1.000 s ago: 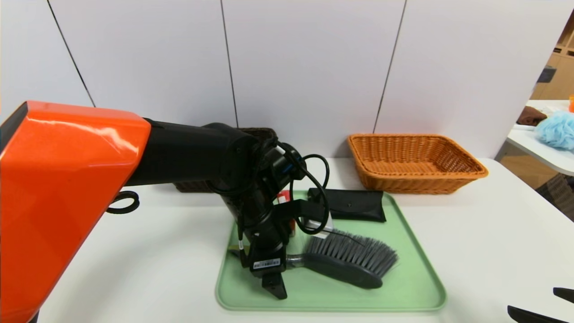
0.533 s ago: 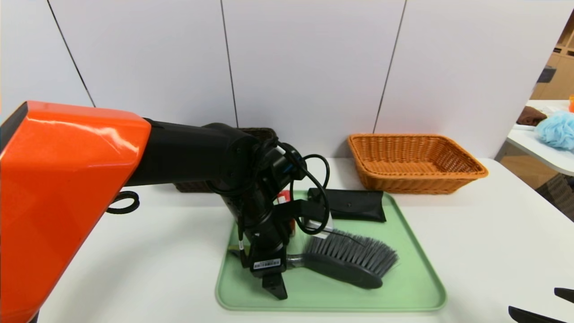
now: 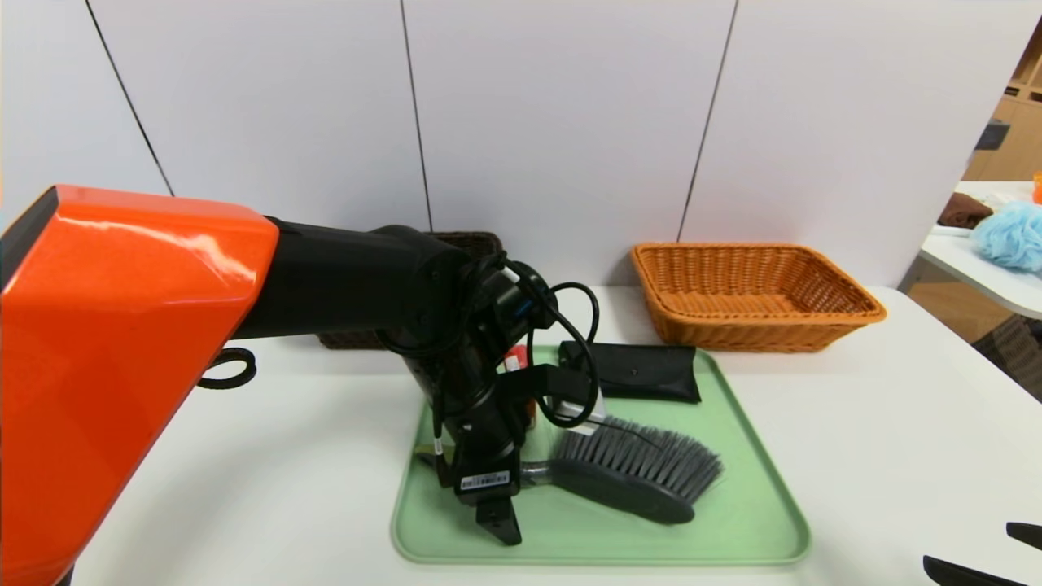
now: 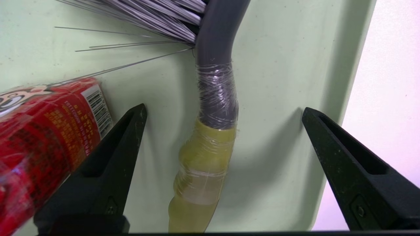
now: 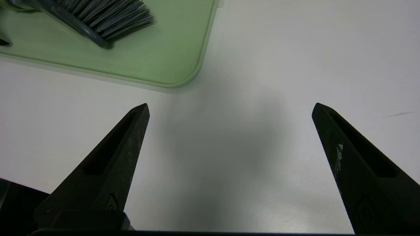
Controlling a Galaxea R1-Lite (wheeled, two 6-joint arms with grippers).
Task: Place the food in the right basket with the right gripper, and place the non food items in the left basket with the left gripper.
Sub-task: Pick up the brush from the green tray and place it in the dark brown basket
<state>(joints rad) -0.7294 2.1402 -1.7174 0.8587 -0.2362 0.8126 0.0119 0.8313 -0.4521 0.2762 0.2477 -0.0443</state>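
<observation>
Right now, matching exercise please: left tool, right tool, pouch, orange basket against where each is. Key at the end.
1. Left tool
2. Right tool
3. Black pouch
4. Orange basket

A. Over bare table, open
B. Behind the tray, to its right side
C. Open, astride the brush handle
D. On the tray, beyond the bristles

Pairs: 1-C, 2-A, 3-D, 4-B

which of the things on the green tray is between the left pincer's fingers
The dark grey bristle brush; its olive-green handle runs between them, while the red carton and black flat pouch don't.
</observation>
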